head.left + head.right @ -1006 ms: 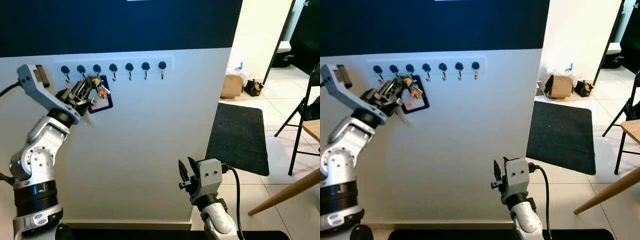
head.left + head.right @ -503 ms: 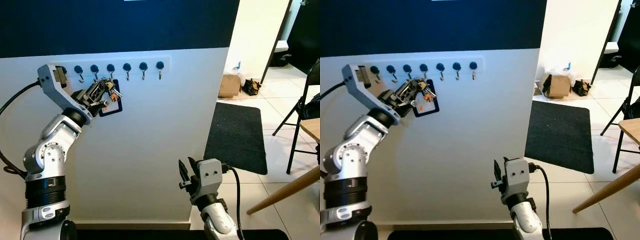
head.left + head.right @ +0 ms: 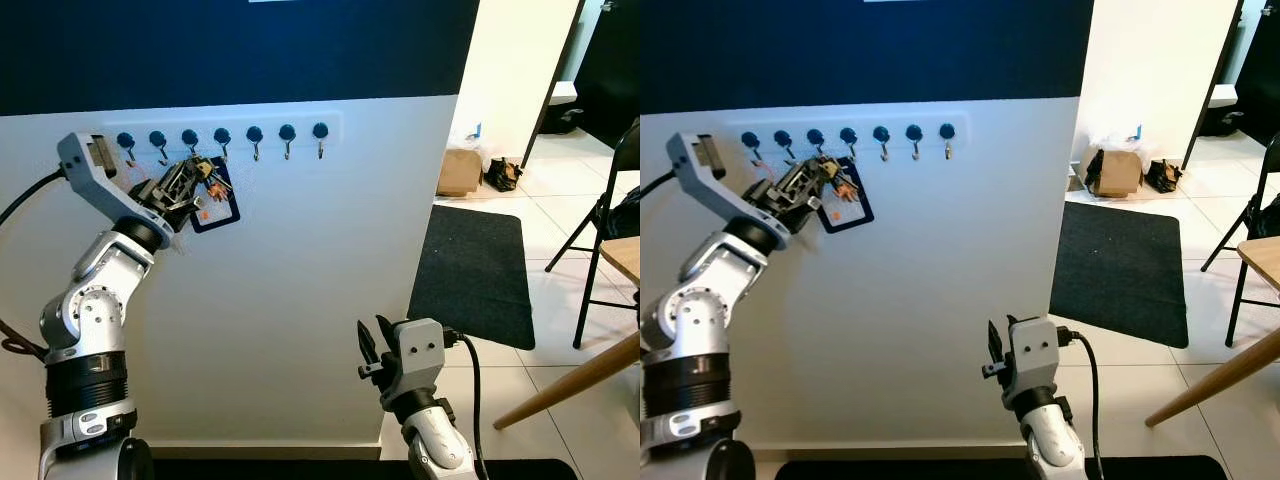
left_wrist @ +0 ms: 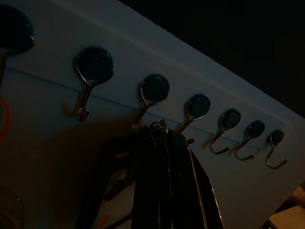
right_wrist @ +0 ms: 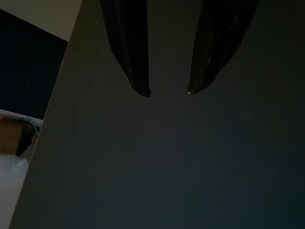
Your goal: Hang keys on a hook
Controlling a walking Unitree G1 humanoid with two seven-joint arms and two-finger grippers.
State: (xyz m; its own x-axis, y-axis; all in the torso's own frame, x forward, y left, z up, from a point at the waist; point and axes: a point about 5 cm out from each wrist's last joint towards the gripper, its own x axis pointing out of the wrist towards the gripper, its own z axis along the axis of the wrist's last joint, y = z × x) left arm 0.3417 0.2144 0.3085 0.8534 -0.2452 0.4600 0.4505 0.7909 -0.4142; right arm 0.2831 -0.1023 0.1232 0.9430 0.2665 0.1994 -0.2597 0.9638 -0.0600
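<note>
One bunch of keys [image 3: 205,183] sits in the upper left of the frame, clamped between the fingers of the left gripper [image 3: 188,178] and held against the white wall [image 3: 320,290]. How many keys are in the bunch cannot be told. A dark blue tag [image 3: 217,206] with a white face hangs from it, its long side running down the wall and leaning a little to the right. The bunch is just below the rail of hooks [image 3: 222,140], under the third and fourth from the left. Seven hooks show on that rail, each a small metal curl under a round dark blue knob, set in a level row across the upper left.

In the left wrist view the gripper's fingers show dark and long just under the middle hooks [image 4: 151,95], with a small ring at their tips.

At the bottom centre the right gripper [image 3: 368,345] points upward, its two fingers apart and holding nothing.

To the right lie a dark mat [image 3: 480,275], a cardboard box [image 3: 462,172] and a folding chair [image 3: 610,235] on the tiled floor [image 3: 560,350].
</note>
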